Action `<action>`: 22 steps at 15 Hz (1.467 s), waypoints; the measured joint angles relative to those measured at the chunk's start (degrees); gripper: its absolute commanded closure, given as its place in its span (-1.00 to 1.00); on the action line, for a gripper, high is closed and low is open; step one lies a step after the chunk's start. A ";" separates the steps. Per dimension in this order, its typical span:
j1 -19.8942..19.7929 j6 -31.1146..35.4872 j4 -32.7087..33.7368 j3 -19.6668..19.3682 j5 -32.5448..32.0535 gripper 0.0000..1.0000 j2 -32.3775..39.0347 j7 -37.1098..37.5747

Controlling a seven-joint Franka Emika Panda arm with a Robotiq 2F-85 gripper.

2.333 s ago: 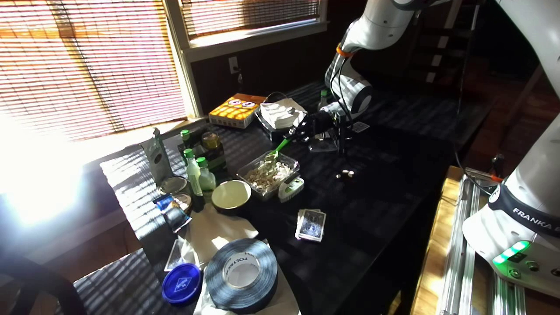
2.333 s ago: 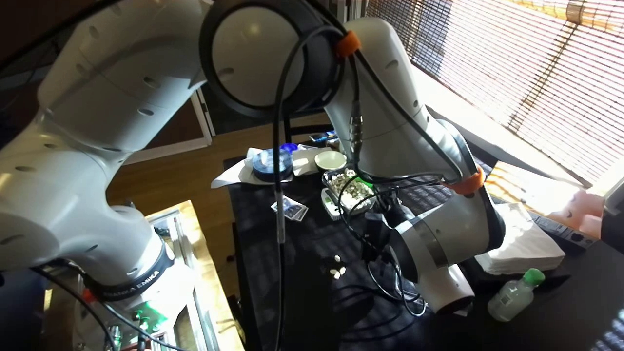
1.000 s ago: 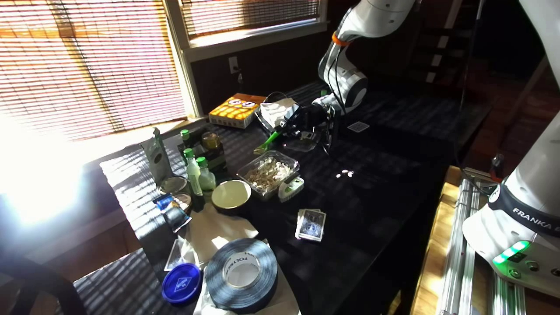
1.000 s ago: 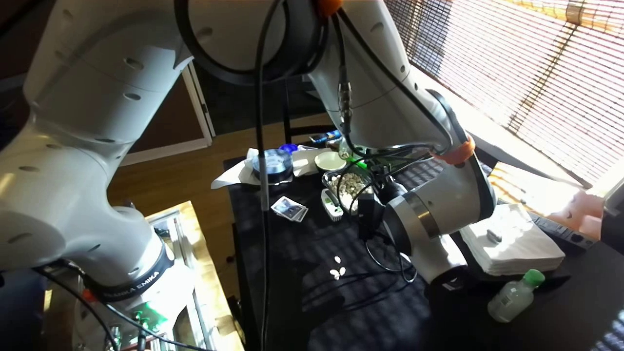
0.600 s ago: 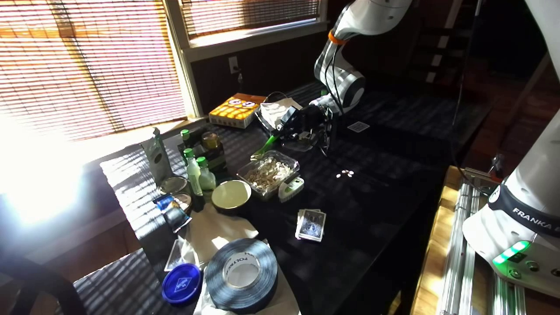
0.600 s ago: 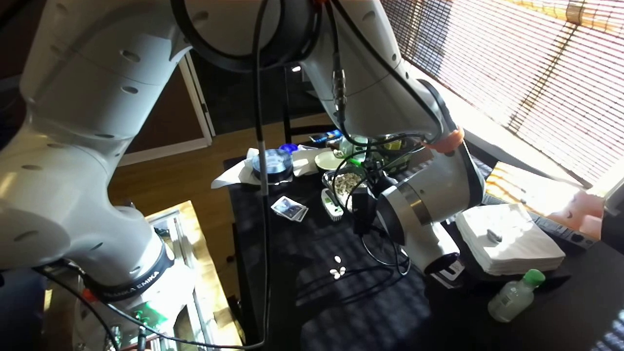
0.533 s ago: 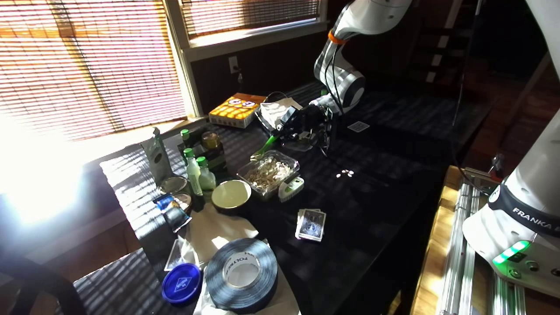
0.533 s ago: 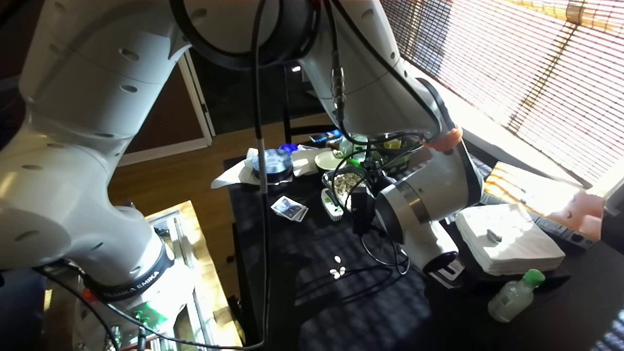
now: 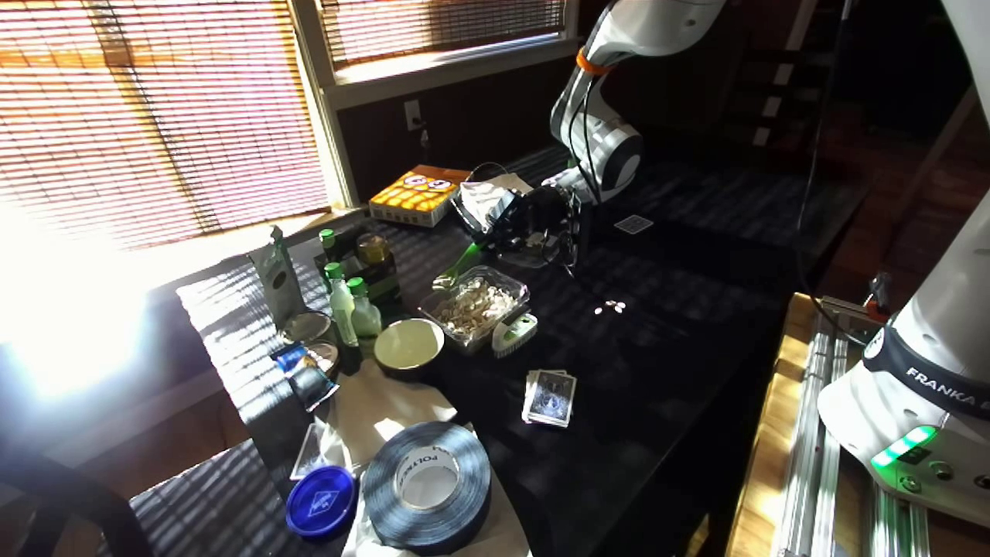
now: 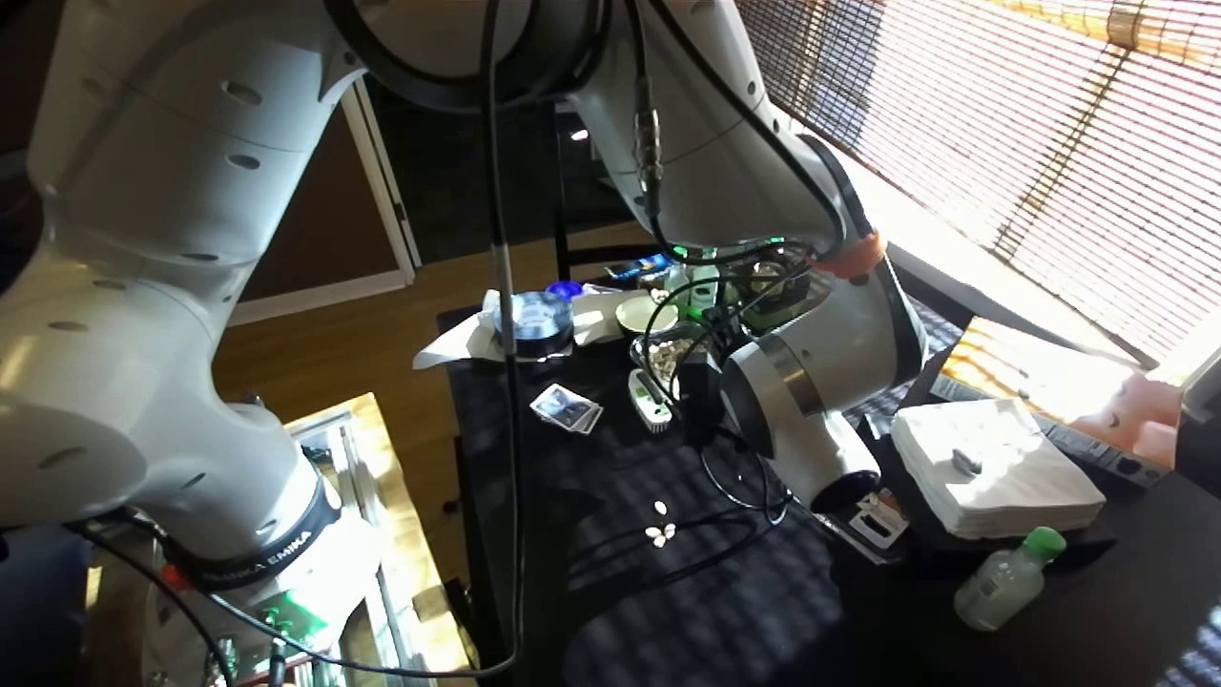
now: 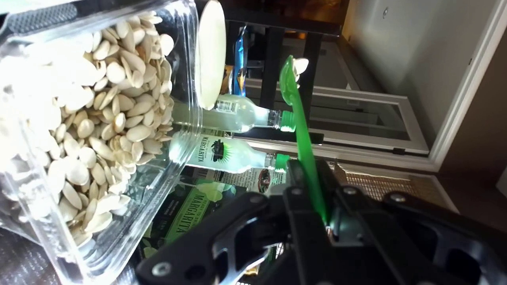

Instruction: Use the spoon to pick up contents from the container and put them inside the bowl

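The container is a clear plastic tub [image 9: 451, 334] of pale seeds; its near wall shows large in the wrist view [image 11: 148, 204]. The pale yellow-green bowl [image 9: 408, 344] stands beside it and also shows in an exterior view [image 10: 634, 318] and the wrist view [image 11: 212, 55]. My gripper [image 11: 311, 170] is shut on the handle of the green spoon [image 11: 303, 134]. The spoon head carries a few seeds [image 11: 300, 65]. In an exterior view the spoon [image 9: 465, 260] is raised and appears over or just beyond the tub's far-left edge; its height is unclear.
Green-capped bottles [image 9: 341, 303] stand behind the bowl. A white-and-green brush [image 9: 514, 334] touches or nearly touches the tub. A card deck [image 9: 550, 398], a tape roll [image 9: 387, 487], a napkin stack [image 10: 997, 468] and a few loose seeds [image 10: 659, 534] lie on the dark table.
The spoon head was in the seeds; it has come up out of them and moved left in the exterior view, towards the bottles' and bowl's side. The tub and bowl have not moved.
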 measured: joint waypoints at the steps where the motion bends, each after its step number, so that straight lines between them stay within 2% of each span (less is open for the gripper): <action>1: 0.38 1.02 -0.33 0.11 0.88 0.94 -0.43 -0.27; 2: 0.83 2.09 -0.74 0.21 1.75 0.94 -0.95 -0.72; 3: 1.28 3.22 -1.15 0.28 2.14 0.78 -1.50 -1.11; 5: 2.04 4.07 -1.72 0.28 2.18 0.78 -2.41 -1.65; 6: 2.23 4.19 -1.95 0.28 2.18 0.94 -2.73 -1.72; 12: 2.43 5.08 -2.40 0.64 2.18 0.94 -2.90 -1.98; 22: 5.98 13.36 -2.51 2.55 5.42 0.94 -2.93 -6.78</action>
